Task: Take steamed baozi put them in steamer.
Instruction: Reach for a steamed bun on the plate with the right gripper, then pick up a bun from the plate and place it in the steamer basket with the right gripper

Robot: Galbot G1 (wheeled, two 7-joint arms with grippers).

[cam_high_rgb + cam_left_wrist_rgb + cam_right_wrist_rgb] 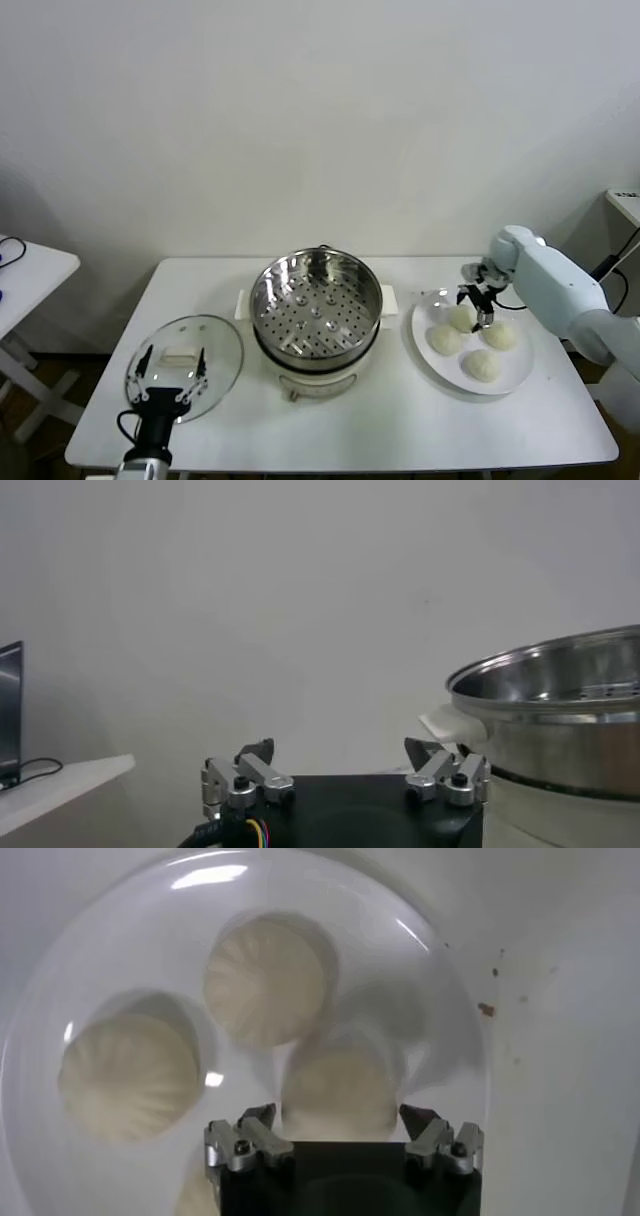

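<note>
Straddling a pleated cream-white bun (338,1088) on the plate (450,998), right gripper (340,1123) fingers wide open, no grip evident

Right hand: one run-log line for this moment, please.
right hand: open, straddling far baozi | plate: four baozi | steamer: no baozi inside | left hand: open, idle over glass lid

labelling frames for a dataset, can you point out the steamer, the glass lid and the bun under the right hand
steamer (316,305): head view, perforated tray inside the pot
glass lid (222,352): head view, bare glass near its right edge
bun under the right hand (340,1093): right wrist view, pleated top
</note>
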